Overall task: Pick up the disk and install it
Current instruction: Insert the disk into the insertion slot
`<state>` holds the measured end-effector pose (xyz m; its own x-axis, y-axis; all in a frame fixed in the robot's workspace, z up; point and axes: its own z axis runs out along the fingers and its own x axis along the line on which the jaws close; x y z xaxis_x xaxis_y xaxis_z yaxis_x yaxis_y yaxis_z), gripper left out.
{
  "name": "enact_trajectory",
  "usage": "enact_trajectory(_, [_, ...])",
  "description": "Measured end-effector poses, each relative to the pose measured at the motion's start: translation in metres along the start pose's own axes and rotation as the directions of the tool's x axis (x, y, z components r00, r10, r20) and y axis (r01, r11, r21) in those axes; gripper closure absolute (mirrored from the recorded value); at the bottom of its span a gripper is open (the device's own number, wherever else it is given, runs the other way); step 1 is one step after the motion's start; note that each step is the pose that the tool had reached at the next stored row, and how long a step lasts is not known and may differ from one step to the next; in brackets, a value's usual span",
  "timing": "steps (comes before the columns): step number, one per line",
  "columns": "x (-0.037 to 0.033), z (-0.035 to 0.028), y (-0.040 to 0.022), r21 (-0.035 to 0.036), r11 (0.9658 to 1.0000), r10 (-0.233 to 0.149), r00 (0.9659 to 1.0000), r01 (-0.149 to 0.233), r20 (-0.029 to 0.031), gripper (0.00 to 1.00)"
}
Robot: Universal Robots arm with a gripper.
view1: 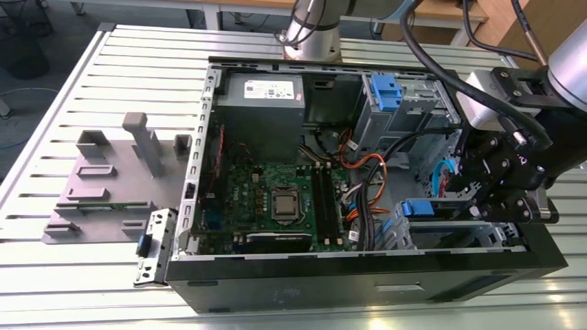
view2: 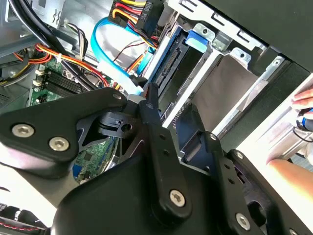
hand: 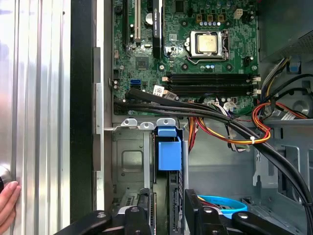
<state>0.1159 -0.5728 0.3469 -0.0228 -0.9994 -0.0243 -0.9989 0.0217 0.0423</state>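
The disk (hand: 169, 155) lies in the drive bay at the front corner of the open computer case (view1: 367, 275). Its blue end tab (view1: 424, 208) points toward the motherboard. In the second wrist view the disk (view2: 183, 63) sits between the bay's metal rails. My gripper (hand: 167, 195) straddles the disk's rear end, with a black finger standing open beside each long side. In the exterior view my gripper (view1: 477, 206) hangs over the case's right side.
Orange, black and blue cables (hand: 230, 125) run past the bay over the motherboard (view1: 275, 199). A grey power supply box (view1: 264, 89) and a cage with a blue clip (view1: 385, 93) sit further back. A grey fixture (view1: 110, 172) stands left. A person's hand (hand: 7, 200) rests beside the case.
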Motion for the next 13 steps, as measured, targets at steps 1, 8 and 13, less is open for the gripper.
enact_trajectory(1, [0.0000, 0.0000, 0.0000, 0.0000, 1.0000, 0.000, 1.0000, 0.000, 0.0000, 0.58])
enact_trajectory(8, [-0.0002, -0.0092, 0.0004, 0.0000, 1.0000, 0.000, 1.0000, 0.000, 0.0001, 0.58])
enact_trajectory(13, [-0.0002, -0.0091, 0.0004, 0.0002, 1.0000, 0.000, 1.0000, 0.000, 0.0029, 0.58])
